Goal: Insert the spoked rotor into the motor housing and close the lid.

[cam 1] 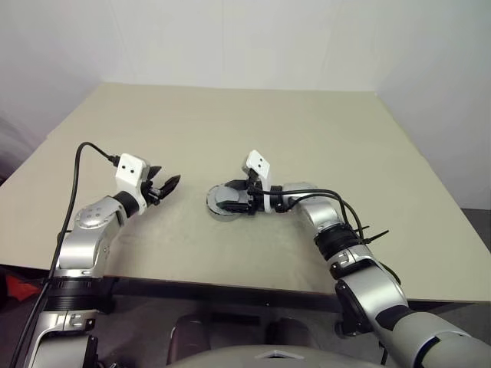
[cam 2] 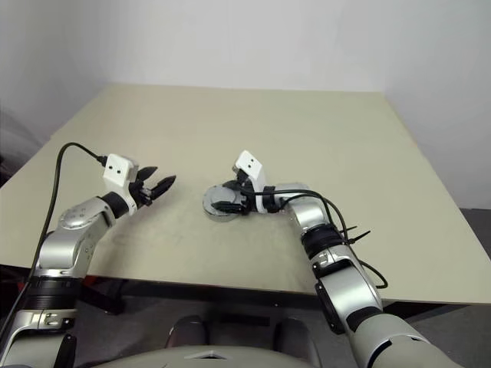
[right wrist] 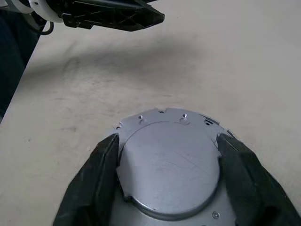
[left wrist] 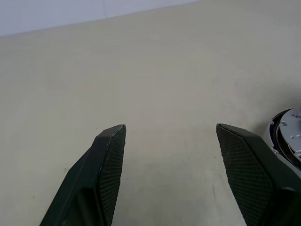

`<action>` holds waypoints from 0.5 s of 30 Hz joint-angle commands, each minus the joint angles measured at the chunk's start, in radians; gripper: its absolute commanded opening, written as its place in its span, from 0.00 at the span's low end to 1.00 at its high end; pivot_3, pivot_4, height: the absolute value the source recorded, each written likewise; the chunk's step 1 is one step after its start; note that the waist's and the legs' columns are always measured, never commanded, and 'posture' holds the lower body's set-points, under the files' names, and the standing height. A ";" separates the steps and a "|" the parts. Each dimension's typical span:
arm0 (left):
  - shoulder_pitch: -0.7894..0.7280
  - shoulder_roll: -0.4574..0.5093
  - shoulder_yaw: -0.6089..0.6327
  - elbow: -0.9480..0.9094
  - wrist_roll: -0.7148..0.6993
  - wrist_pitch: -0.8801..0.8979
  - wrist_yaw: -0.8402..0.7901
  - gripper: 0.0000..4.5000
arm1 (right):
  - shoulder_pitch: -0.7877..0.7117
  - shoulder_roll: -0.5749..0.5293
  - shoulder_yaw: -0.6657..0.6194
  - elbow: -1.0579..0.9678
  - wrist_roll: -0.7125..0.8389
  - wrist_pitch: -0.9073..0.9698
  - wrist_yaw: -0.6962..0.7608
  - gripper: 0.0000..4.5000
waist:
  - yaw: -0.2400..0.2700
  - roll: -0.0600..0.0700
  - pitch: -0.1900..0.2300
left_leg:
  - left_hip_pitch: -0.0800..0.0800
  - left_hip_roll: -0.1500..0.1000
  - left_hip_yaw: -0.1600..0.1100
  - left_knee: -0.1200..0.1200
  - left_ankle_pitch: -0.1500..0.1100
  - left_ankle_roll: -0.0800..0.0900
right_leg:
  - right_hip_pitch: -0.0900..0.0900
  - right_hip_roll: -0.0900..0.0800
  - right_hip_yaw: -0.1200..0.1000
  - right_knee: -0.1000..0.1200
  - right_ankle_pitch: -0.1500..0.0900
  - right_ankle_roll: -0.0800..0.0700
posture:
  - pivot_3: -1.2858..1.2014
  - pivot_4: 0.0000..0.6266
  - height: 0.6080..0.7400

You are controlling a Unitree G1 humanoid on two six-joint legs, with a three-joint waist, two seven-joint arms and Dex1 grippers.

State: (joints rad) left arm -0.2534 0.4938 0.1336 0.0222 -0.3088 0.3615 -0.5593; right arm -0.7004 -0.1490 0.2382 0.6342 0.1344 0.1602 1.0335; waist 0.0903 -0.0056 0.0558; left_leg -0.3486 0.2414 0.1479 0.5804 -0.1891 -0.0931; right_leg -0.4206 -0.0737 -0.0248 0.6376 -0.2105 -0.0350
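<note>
At left we see our left gripper (cam 1: 170,184) open and empty above the beige table (cam 1: 322,138). Near the table's middle lies the flat round silver lid (right wrist: 169,165), our right gripper (right wrist: 169,146) straddling its rim, fingers against both edges.

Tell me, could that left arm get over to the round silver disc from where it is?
Probably yes: bare table lies between the open left gripper and the silver disc, though the right gripper already straddles the disc.
</note>
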 commanded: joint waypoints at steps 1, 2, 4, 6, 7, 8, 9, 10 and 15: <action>-0.021 0.014 0.023 -0.028 -0.003 -0.007 0.000 0.72 | -0.011 0.000 -0.001 -0.002 -0.012 -0.021 0.001 0.71 | 0.000 0.000 0.000 | 0.000 0.000 0.000 0.000 0.000 0.000 | 0.000 0.000 0.000 0.000 0.000 0.000 | 0.52 0.00 1.00; -0.020 0.013 0.024 -0.029 -0.004 -0.006 0.000 0.72 | -0.012 -0.001 0.000 -0.002 -0.015 -0.023 -0.001 0.71 | 0.000 0.000 0.000 | 0.000 0.000 0.000 0.000 0.000 0.000 | 0.000 0.000 0.000 0.000 0.000 0.000 | 0.52 0.00 1.00; -0.018 0.012 0.024 -0.032 -0.004 -0.004 0.002 0.72 | -0.016 0.003 -0.007 -0.006 -0.013 -0.015 -0.012 0.71 | 0.000 0.000 0.000 | 0.000 0.000 0.000 0.000 0.000 0.000 | 0.000 0.000 0.000 0.000 0.000 0.000 | 0.52 0.00 1.00; -0.015 0.012 0.024 -0.034 -0.005 -0.003 0.003 0.72 | -0.026 0.014 -0.024 -0.010 0.003 0.020 -0.027 0.71 | 0.000 0.000 0.000 | 0.000 0.000 0.000 0.000 0.000 0.000 | 0.000 0.000 0.000 0.000 0.000 0.000 | 0.52 0.00 1.00; -0.014 0.011 0.024 -0.034 -0.005 -0.003 0.003 0.72 | -0.031 0.019 -0.033 -0.012 0.014 0.035 -0.030 0.71 | 0.000 0.000 0.000 | 0.000 0.000 0.000 0.000 0.000 0.000 | 0.000 0.000 0.000 0.000 0.000 0.000 | 0.52 0.00 1.00; -0.013 0.011 0.025 -0.034 -0.006 -0.003 0.003 0.72 | -0.036 0.025 -0.045 -0.015 0.028 0.054 -0.031 0.71 | -0.001 0.000 0.000 | 0.000 0.000 0.000 0.000 0.000 0.000 | 0.000 0.000 0.000 0.000 0.000 0.000 | 0.52 0.00 1.00; -0.012 0.012 0.025 -0.035 -0.006 -0.003 0.002 0.72 | -0.039 0.028 -0.054 -0.018 0.036 0.067 -0.032 0.71 | -0.002 0.000 0.000 | 0.000 0.000 0.000 0.000 0.000 0.000 | 0.000 0.000 0.000 0.000 0.000 0.000 | 0.52 0.00 1.00; -0.012 0.012 0.025 -0.034 -0.006 -0.003 0.002 0.72 | -0.043 0.031 -0.062 -0.018 0.042 0.077 -0.031 0.71 | -0.002 0.000 0.000 | 0.000 0.000 0.000 0.000 0.000 0.000 | 0.000 0.000 0.000 0.000 0.000 0.000 | 0.52 0.00 1.00; -0.013 0.013 0.025 -0.031 -0.005 -0.003 0.002 0.72 | -0.046 0.031 -0.061 -0.015 0.033 0.067 -0.038 0.71 | -0.002 0.000 0.000 | 0.000 0.000 0.000 0.000 0.000 0.000 | 0.000 0.000 0.000 0.000 0.000 0.000 | 0.52 0.00 1.00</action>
State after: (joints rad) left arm -0.2533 0.4938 0.1341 0.0221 -0.3089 0.3617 -0.5587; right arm -0.7155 -0.1213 0.1987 0.6343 0.1568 0.2436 0.9985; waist 0.0887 -0.0055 0.0559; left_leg -0.3487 0.2414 0.1479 0.5803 -0.1893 -0.0929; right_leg -0.4208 -0.0737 -0.0249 0.6373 -0.2106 -0.0350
